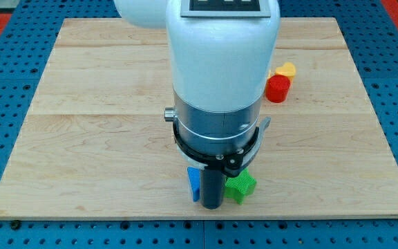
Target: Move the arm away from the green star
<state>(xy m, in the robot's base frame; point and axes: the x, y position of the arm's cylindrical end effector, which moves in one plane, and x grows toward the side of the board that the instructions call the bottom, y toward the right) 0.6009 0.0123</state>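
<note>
Touching my tip point(212, 206), green star point(241, 187) on view's right

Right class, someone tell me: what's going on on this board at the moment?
A robot arm with a dark rod stands over a wooden board. My tip sits near the view's bottom edge, wedged between a blue block on its left and the green star on its right, close to both. A red block and a yellow block sit together, upper right.
</note>
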